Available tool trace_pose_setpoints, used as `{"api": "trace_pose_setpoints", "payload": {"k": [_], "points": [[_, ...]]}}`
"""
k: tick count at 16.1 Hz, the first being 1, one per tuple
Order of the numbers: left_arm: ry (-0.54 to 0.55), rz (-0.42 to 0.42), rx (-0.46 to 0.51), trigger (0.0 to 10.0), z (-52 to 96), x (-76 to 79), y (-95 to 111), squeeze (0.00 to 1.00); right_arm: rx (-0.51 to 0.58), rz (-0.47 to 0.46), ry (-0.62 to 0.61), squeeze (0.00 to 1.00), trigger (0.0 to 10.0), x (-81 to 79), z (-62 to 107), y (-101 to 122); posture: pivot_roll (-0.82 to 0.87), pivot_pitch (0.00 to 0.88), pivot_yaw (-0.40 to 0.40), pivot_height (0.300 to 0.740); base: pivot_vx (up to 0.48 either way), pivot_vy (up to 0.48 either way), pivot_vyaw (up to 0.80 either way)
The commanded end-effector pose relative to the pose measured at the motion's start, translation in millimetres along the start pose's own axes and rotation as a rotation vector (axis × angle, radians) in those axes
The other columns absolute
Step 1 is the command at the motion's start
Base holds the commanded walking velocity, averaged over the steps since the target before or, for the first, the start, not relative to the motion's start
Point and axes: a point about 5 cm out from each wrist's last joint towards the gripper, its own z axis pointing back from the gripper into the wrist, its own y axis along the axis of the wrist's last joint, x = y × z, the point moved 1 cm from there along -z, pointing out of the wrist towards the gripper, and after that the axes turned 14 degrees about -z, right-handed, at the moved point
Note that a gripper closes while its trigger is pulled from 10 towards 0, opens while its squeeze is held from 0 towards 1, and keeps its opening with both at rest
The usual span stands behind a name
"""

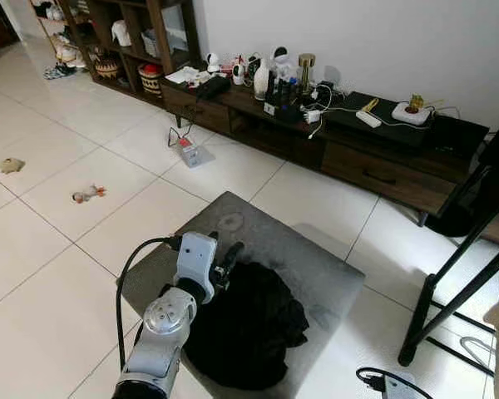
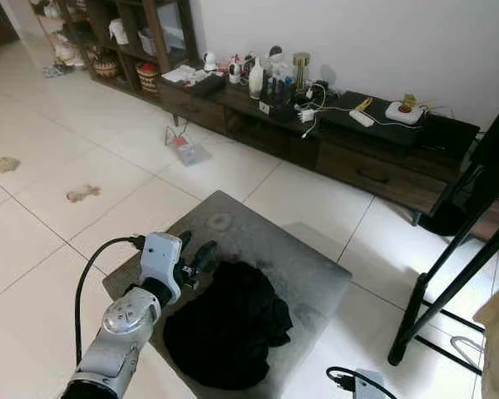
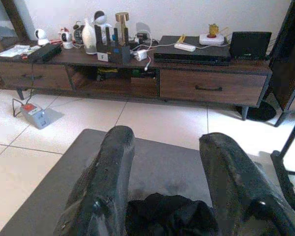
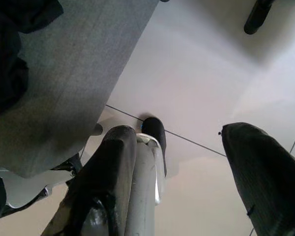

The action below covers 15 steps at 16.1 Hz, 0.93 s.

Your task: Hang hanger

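The left hand [image 1: 229, 264] sits low in the middle of the frame, its two black fingers [image 3: 108, 182] spread apart and holding nothing, poised well above the upper-left edge of a heap of black clothing [image 1: 245, 320]. The clothing lies on a grey stool [image 1: 308, 258] with a padded top. The right hand [image 4: 182, 182] hangs beside the stool over the tiled floor [image 1: 58, 241], its fingers also apart. A black rack [image 1: 457, 283] stands at the right edge. A hanger cannot be made out. A long wooden cabinet [image 1: 358, 158] crosses the top of the frame.
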Motion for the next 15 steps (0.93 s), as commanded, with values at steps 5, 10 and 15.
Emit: {"api": "trace_pose_setpoints", "payload": {"k": [5, 10, 15], "points": [[-0.002, 0.011, 0.002, 10.0, 0.7, 0.5, -2.1, 0.00, -0.025, -0.011, 0.001, 0.00, 10.0, 0.5, 0.6, -6.7, -0.09, 0.142, 0.022, 0.670, 0.000, 0.000, 0.00], [0.012, 0.018, 0.005, 10.0, 1.0, -0.8, -1.6, 0.00, -0.019, -0.005, 0.003, 0.00, 10.0, 0.7, 0.7, -6.2, -0.09, 0.138, 0.021, 0.665, 0.000, 0.000, 0.00], [0.013, 0.015, -0.007, 10.0, 1.1, -1.6, -3.2, 0.00, -0.021, -0.004, 0.027, 0.00, 10.0, -1.5, 0.6, -6.3, -0.09, 0.133, 0.024, 0.626, 0.000, 0.000, 0.00]]}}
